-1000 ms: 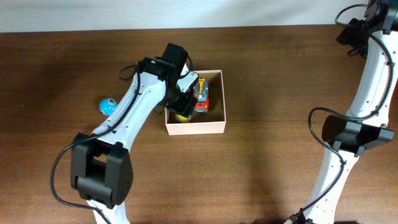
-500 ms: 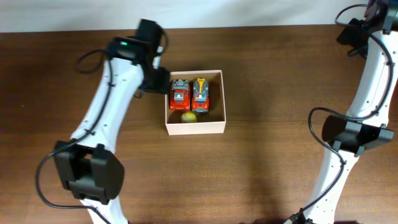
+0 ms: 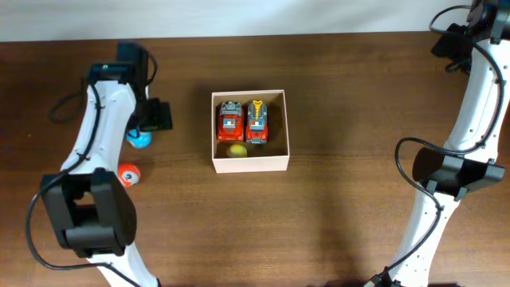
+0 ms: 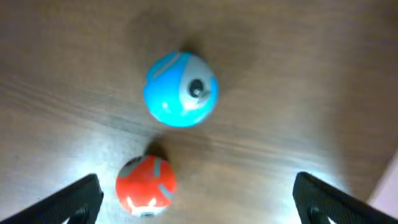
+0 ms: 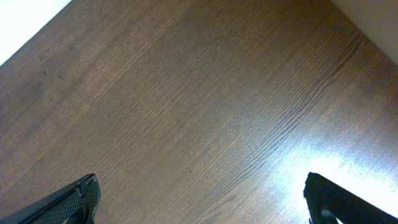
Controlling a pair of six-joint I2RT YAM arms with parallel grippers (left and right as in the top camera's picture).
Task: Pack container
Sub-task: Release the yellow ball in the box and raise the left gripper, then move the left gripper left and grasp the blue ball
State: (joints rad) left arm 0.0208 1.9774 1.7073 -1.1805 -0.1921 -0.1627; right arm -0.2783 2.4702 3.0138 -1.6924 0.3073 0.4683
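The container [image 3: 249, 164], a small cream-white box, stands mid-table with two red toy trucks [image 3: 230, 121] side by side and a yellow ball [image 3: 237, 150] inside. Well left of it, my left gripper [image 3: 151, 119] hovers over a blue ball [image 3: 139, 140]. An orange-red ball [image 3: 128, 174] lies nearer the front. In the left wrist view my left gripper [image 4: 199, 202] is open and empty. The blue ball [image 4: 180, 89] lies ahead of it, and the orange-red ball [image 4: 145, 185] lies on the wood near the left fingertip [image 4: 78, 199]. My right gripper [image 5: 202, 199] is open over bare wood.
The right arm [image 3: 470, 104] stands tall along the table's right side, far from the container. The table's back edge [image 3: 255, 33] meets a white wall. Dark wood surrounds the container on all sides.
My left arm has swung left, from over the container to above the blue ball, and its jaws have opened wider. The trucks and yellow ball now lie uncovered. The right arm has not moved.
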